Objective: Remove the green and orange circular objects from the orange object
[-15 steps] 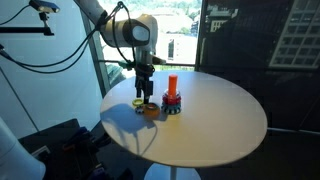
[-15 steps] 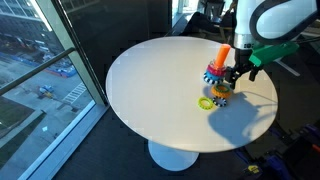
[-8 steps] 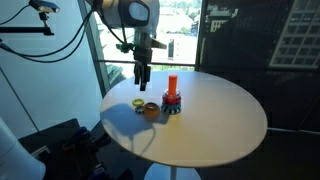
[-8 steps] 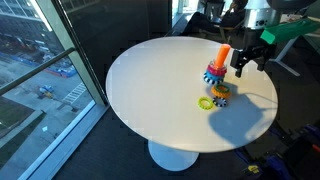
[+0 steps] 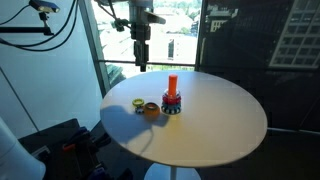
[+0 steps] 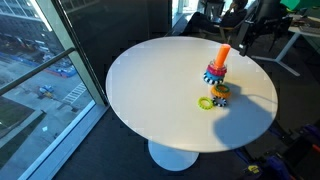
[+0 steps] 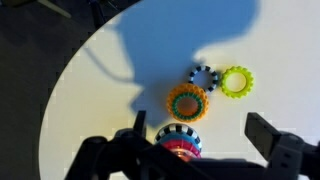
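Wrist view looks straight down on the counter (image 7: 95,85), where the orange ring (image 7: 187,102) and the green ring (image 7: 237,81) lie flat, both off the orange peg (image 5: 172,86). I judge the removal finished, which is why the gripper (image 5: 140,60) hangs high, jaws open and empty. A small black-and-white ring (image 7: 203,76) sits between them. The lower rings (image 5: 172,104) sit around the peg's base. Nothing stands in the way.
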Controlling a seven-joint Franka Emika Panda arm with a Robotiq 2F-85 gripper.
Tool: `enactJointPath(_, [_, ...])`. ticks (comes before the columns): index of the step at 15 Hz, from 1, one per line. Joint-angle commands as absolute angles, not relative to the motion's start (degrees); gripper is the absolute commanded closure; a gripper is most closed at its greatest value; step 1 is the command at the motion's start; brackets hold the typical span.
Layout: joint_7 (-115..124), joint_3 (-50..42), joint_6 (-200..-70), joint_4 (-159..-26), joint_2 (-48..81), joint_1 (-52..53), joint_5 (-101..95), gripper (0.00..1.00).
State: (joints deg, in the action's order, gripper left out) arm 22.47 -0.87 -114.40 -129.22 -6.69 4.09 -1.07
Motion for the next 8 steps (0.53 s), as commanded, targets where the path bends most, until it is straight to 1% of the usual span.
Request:
enactJointPath(1, [23.2, 0.5, -112.7, -127.5, -9.6, 2.4, -0.5, 0.0])
enactJointPath(8, [22.3, 1.0, -114.3, -128.0, -10.1, 1.6, -0.8, 0.0])
